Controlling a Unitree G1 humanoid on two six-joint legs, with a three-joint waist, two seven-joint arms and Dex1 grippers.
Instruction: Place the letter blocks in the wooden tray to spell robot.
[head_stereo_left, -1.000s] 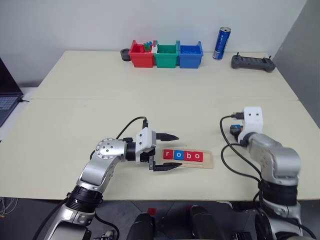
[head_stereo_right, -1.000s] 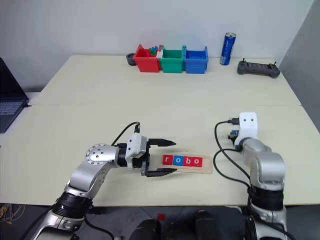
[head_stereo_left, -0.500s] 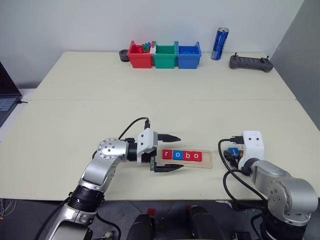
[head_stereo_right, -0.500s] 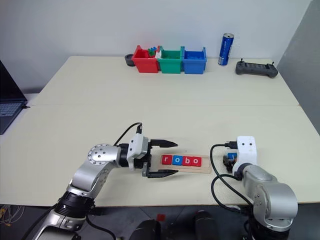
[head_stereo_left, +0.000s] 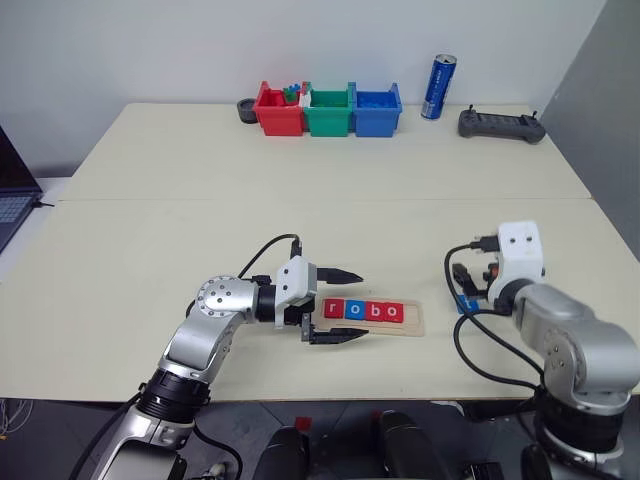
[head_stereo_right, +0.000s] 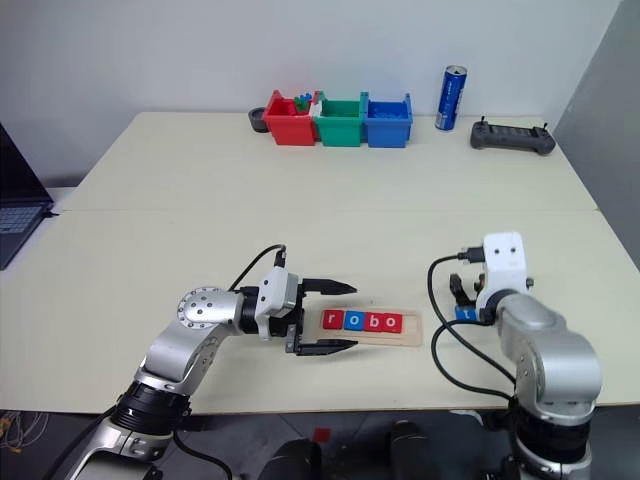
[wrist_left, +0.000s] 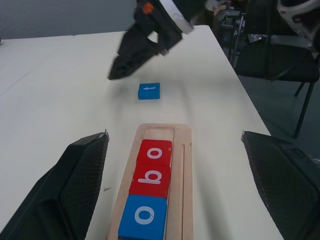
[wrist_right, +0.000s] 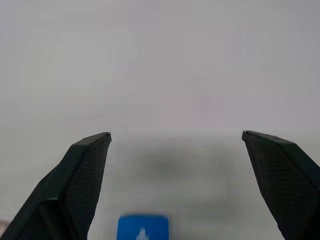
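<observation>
Pale wood of the wooden tray (head_stereo_left: 372, 317) near the table's (head_stereo_left: 300, 180) front edge holds r, o, b, o, its last slot bare. The blue t block (wrist_left: 149, 91) lies on the table toward the right edge, below the right gripper (wrist_right: 175, 145), fingers spread and empty. Left gripper (head_stereo_left: 335, 304) straddles the tray's end, jaws apart. Next, judging by this: lower, pinch the t, carry it to the free slot.

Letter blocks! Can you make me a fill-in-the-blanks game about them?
1. The tray holds ____ blocks.
2. They spell ____.
3. The last block lies on the table and its colour is ____.
4. The right fingers above it are ____.

Missing words: four; robo; blue; open
</observation>
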